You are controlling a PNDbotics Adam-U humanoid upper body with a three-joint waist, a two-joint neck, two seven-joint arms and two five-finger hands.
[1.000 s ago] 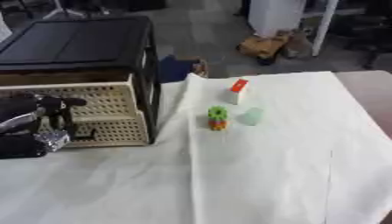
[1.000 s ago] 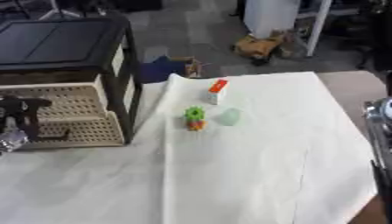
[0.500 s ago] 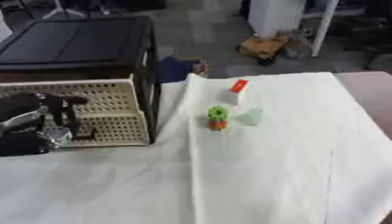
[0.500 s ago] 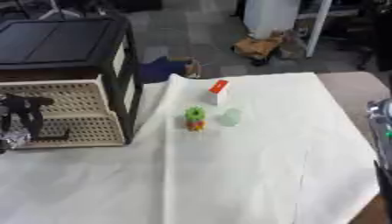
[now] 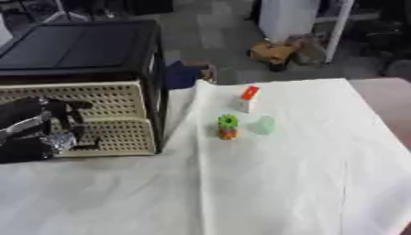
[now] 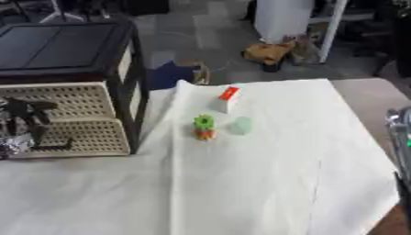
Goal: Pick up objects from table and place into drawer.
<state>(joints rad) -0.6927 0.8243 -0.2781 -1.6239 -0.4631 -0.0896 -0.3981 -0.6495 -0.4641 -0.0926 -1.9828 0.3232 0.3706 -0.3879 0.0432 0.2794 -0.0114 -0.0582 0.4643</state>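
The left hand [image 5: 36,131] was at the perforated cream drawers [image 5: 112,117], fingers curled, though what they held was unclear. The drawers' contents were hidden. Only the right hand's [image 6: 399,133] edge showed; its fingers could not be judged.

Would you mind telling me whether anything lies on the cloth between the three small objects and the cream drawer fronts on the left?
Nothing visible does. The green-and-orange toy, pale green piece and red-topped white box sit apart from the drawer unit, with only bare white cloth between. The left hand is at the drawer fronts.
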